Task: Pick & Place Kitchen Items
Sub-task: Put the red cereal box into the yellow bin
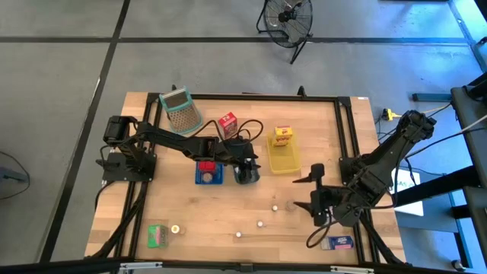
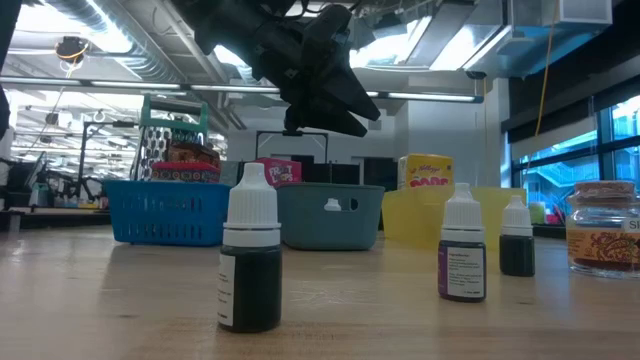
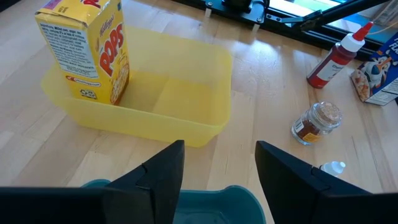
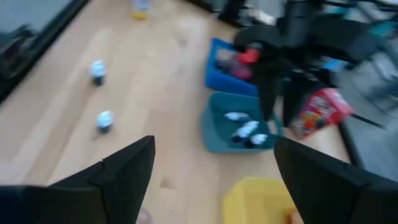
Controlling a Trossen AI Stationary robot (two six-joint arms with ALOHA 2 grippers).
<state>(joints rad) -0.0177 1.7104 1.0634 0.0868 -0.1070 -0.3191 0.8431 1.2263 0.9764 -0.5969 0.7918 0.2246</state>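
My left gripper [image 3: 220,152] [image 1: 245,160] is open and empty, hanging above the grey-blue tray [image 2: 326,216], which holds a few white-capped little bottles [image 4: 244,130]. My right gripper [image 4: 213,146] [image 1: 306,192] is open wide and empty, above the table right of the middle. More small white-capped bottles [image 1: 259,224] [image 2: 250,262] stand on the wood. A yellow carton [image 3: 84,50] stands in the yellow tray [image 3: 186,93]. The blue tray [image 1: 208,173] holds several items. A red carton [image 1: 227,123] stands near the far side, and a small jar [image 3: 316,121] stands on the table.
A green-rimmed box grater [image 1: 181,110] sits at the far left of the table. A green carton [image 1: 157,235] lies at the near left, a blue carton [image 1: 338,243] at the near right. A red squeeze bottle [image 3: 333,59] stands beyond the jar. A black frame rail [image 1: 346,137] edges the table.
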